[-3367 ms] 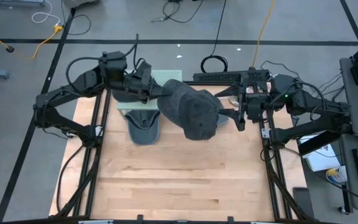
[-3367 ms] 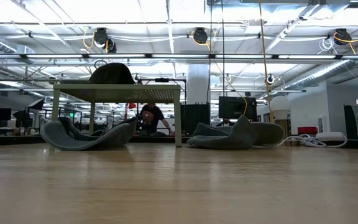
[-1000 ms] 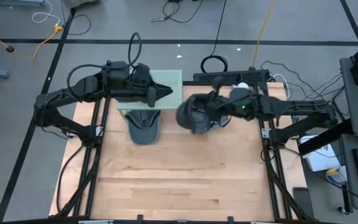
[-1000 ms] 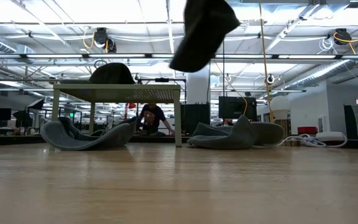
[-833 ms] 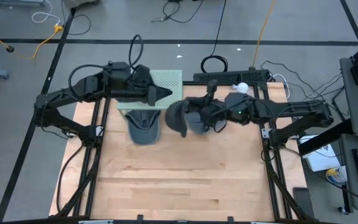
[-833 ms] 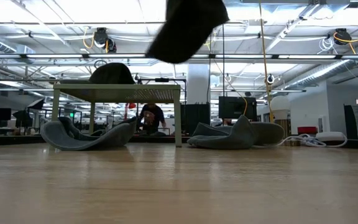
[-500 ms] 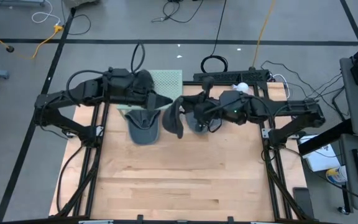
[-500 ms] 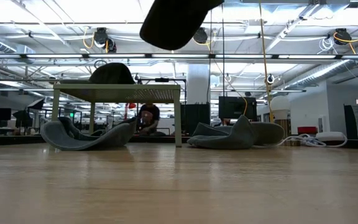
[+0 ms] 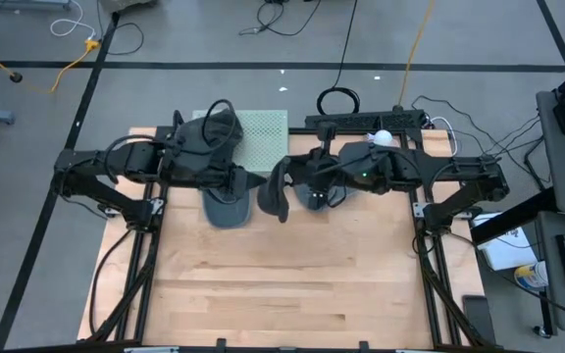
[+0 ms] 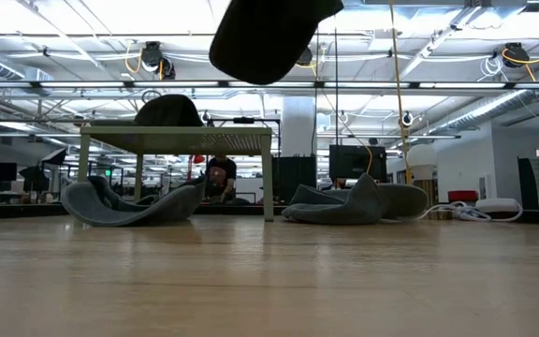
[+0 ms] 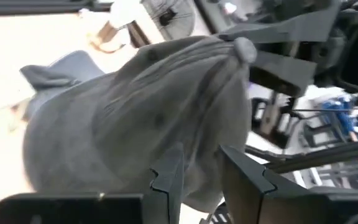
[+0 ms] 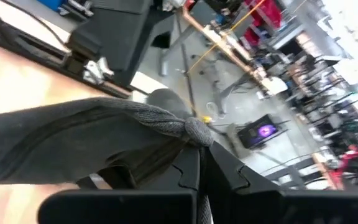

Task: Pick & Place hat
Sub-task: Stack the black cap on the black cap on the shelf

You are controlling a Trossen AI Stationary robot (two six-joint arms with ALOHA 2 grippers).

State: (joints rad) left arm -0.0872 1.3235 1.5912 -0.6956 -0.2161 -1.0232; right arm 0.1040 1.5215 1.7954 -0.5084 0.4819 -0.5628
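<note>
So this looks like mid-handover, with the hat in the air between the two arms rather than down on anything. Going left to right in the high view: the left claw point(image 9: 246, 182) sits over the grey cap point(image 9: 227, 203) lying on the worktop point(image 9: 282, 284), just in front of the green stand point(image 9: 260, 132), with its tip pointing at the hat, and in the left wrist view its fingers point(image 11: 169, 177) are spread apart with the hat's crown right in front of them, not gripped yet. The dark hat point(image 9: 276, 188) hangs near the middle of the worktop, well up off the wood (the low view only catches its underside at the top edge). The right claw point(image 12: 199, 167) is pinched shut on the little button at the top of the hat, so the fabric drapes down from there. Next move, I'd guess, is the left claw closing on the crown or brim before the right lets go, which calls for a firm bite on floppy cloth. Compared with about three seconds back, the hat hung from the closed left claw alone, right of the stand, with the right claw open beside it; now it's bunched up, carried leftward by the right arm, and the left arm has swung down off the stand toward it
</note>
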